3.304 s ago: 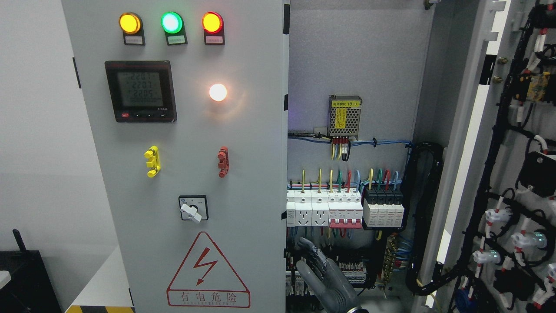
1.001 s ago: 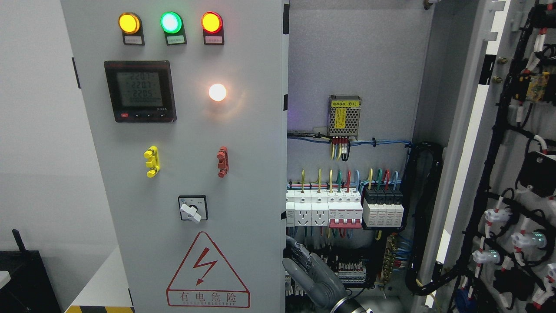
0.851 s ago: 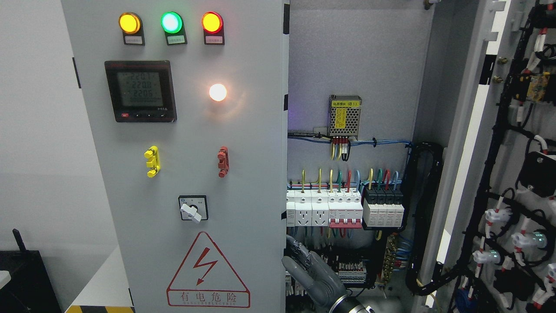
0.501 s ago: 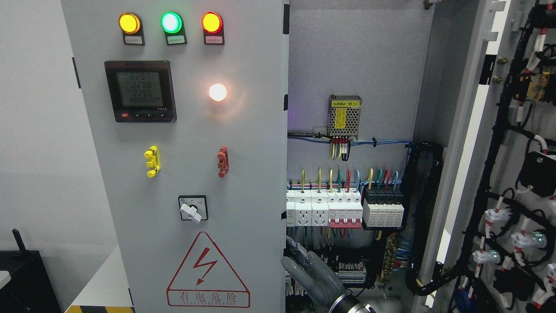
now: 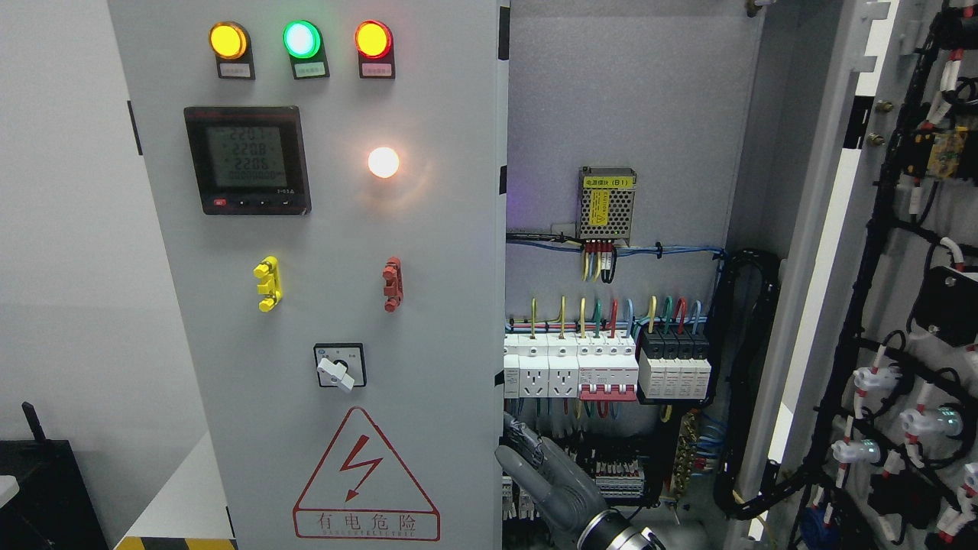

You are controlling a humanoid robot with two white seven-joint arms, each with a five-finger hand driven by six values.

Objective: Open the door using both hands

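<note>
Door (image 5: 336, 305) edge at six o'clock meets right hand (image 5: 544, 480), fingers hooked loosely, risking slippage into live wiring (image 5: 611, 466).

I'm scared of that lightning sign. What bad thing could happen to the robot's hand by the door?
The right hand sits at the left door edge, close to the wires and breakers inside. Its fingers could snag a wire or bump a switch. The indicator lamps glow, so the cabinet is probably powered.

Right hand (image 5: 546, 481) has shifted left to the door (image 5: 336, 305) edge.
</note>
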